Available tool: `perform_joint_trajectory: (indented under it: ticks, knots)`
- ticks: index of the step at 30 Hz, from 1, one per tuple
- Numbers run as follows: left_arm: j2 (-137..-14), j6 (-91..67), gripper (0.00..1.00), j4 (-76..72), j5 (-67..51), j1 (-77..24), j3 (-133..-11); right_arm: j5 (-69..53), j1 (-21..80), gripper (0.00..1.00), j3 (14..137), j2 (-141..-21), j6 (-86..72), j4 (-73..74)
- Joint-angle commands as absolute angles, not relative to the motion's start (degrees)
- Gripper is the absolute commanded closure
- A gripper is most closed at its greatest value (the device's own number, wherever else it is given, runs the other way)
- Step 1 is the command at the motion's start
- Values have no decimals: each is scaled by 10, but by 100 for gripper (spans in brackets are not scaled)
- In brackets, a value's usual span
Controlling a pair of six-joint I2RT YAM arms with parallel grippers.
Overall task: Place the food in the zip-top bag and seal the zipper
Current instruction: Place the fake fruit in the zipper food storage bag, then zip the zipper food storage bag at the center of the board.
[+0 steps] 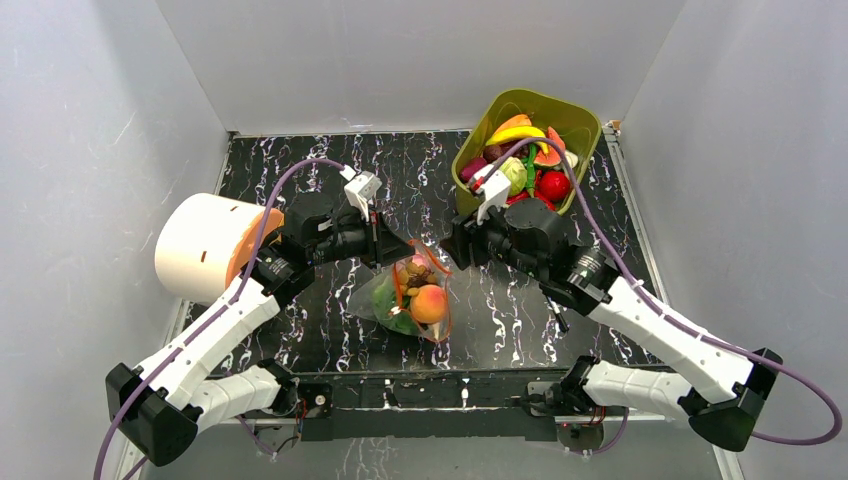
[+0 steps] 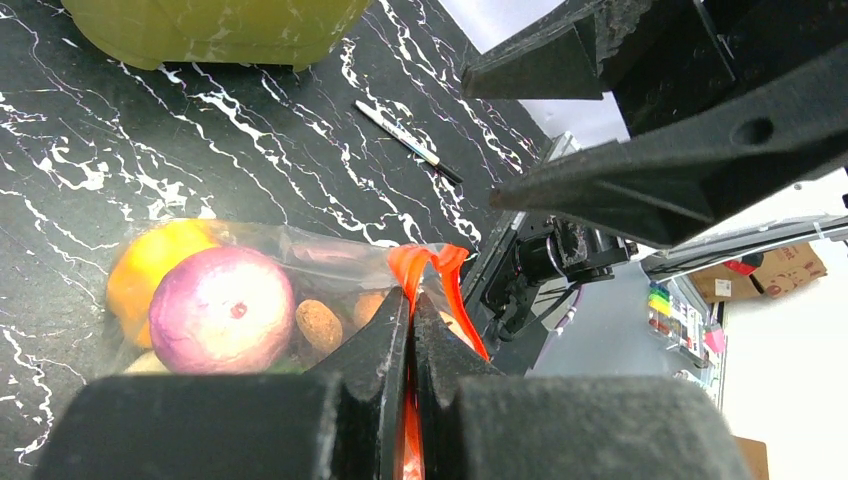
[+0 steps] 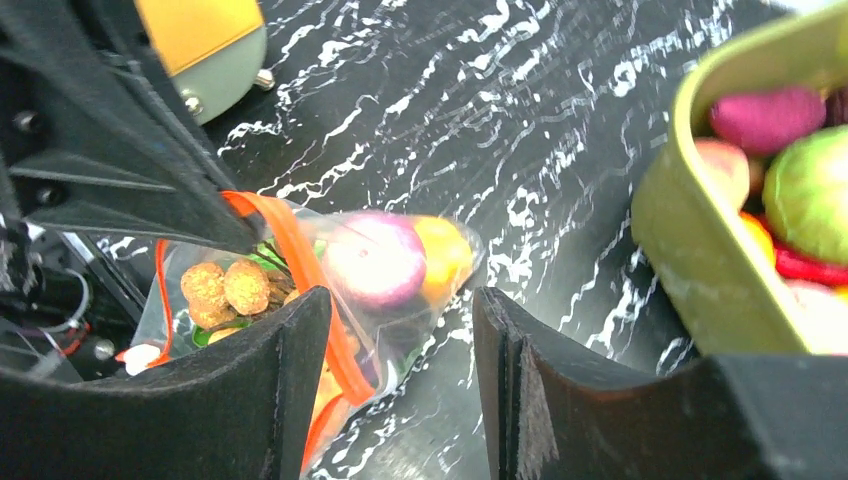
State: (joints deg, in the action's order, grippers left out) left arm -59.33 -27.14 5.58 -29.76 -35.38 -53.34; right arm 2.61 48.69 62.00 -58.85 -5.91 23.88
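Note:
The clear zip-top bag [image 1: 415, 300] lies at the table's middle with toy food inside: a purple-pink onion [image 2: 220, 310], an orange fruit [image 1: 430, 302], brown nuggets [image 3: 225, 288] and green lettuce [image 1: 392, 318]. Its orange-red zipper [image 2: 428, 268] stands open at the mouth. My left gripper [image 1: 403, 247] is shut on the zipper strip, pinching it between the fingertips [image 2: 412, 312]. My right gripper [image 1: 450, 248] is open and empty just right of the bag's mouth; in the right wrist view its gap [image 3: 402, 320] sits over the bag's edge and the zipper [image 3: 300, 262]. The slider tab is visible.
An olive-green tub [image 1: 528, 150] full of more toy food stands at the back right. A white and orange cylinder [image 1: 208, 248] sits at the left. A pen [image 2: 408, 143] lies on the black marbled table [image 1: 300, 180] near the right arm.

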Motion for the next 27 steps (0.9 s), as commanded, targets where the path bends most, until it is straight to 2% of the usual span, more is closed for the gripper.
perform_joint_trajectory:
  ticks: [1,4,9,17,24,27]
  knots:
    - [-582,-276,100,23,-298,-355,-544,100,485,49,616,-566,-205,290]
    - [-587,-278,100,15,-300,-355,-543,61,485,47,591,-555,-214,286]
    - [-589,-273,100,-1,-311,-355,-534,-54,485,40,541,-524,-63,220]
    - [-588,-263,100,0,-318,-355,-535,-74,485,38,547,-556,37,185]
    - [-584,-257,100,-2,-319,-355,-530,-109,485,50,566,-600,46,185]
    - [-585,-254,100,-5,-319,-356,-528,-91,485,64,568,-604,39,179]
